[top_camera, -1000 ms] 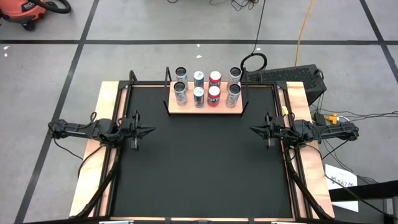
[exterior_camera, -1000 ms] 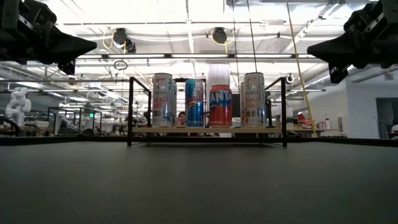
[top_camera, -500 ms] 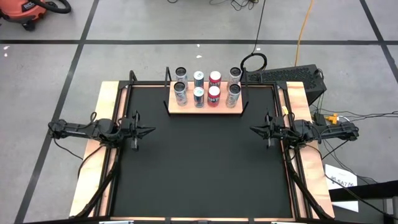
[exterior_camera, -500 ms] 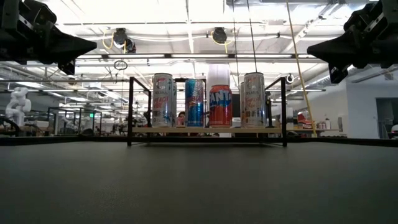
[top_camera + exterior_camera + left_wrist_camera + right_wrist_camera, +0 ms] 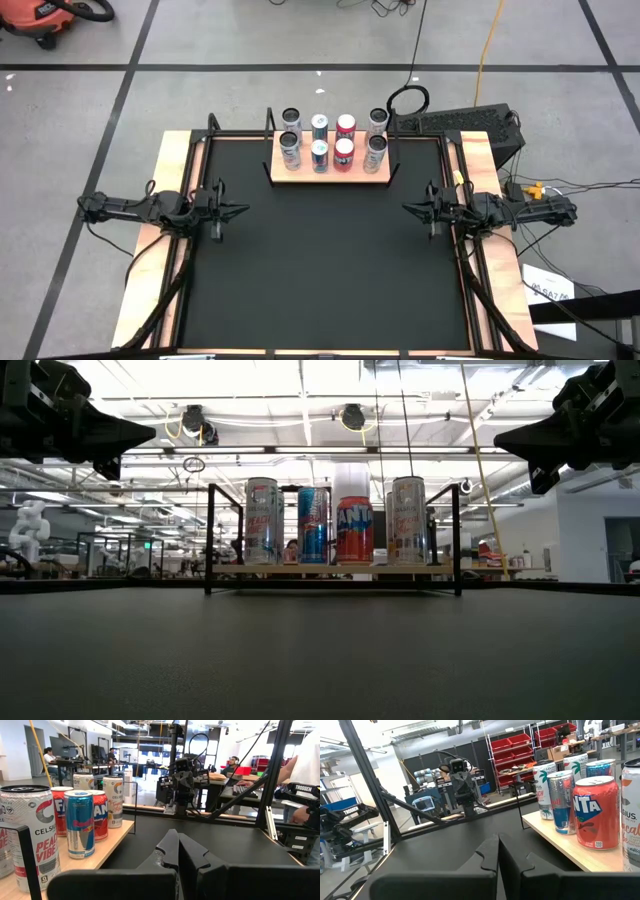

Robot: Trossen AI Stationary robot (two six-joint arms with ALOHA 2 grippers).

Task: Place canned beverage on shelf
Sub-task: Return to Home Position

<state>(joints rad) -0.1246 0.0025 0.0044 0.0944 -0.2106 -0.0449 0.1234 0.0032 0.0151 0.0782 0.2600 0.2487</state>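
Nothing moved, eight cans (image 5: 320, 152) on shelf (image 5: 330, 177) upper centre, left gripper (image 5: 243, 210) mid-left, right gripper (image 5: 407, 209) mid-right, both clenched empty, well apart from shelf

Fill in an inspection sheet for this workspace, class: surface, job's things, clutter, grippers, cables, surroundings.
Surface: black table, wooden side strips.
Job's things: shelf at the far edge; eight cans upright on it, two rows of four.
Clutter: nothing seen.
Grippers: left gripper at the left edge, shut, empty; right gripper at the right edge, shut, empty.
Cables: yellow cable on the floor beyond the table.
Surroundings: orange vacuum on the floor; people at desks.
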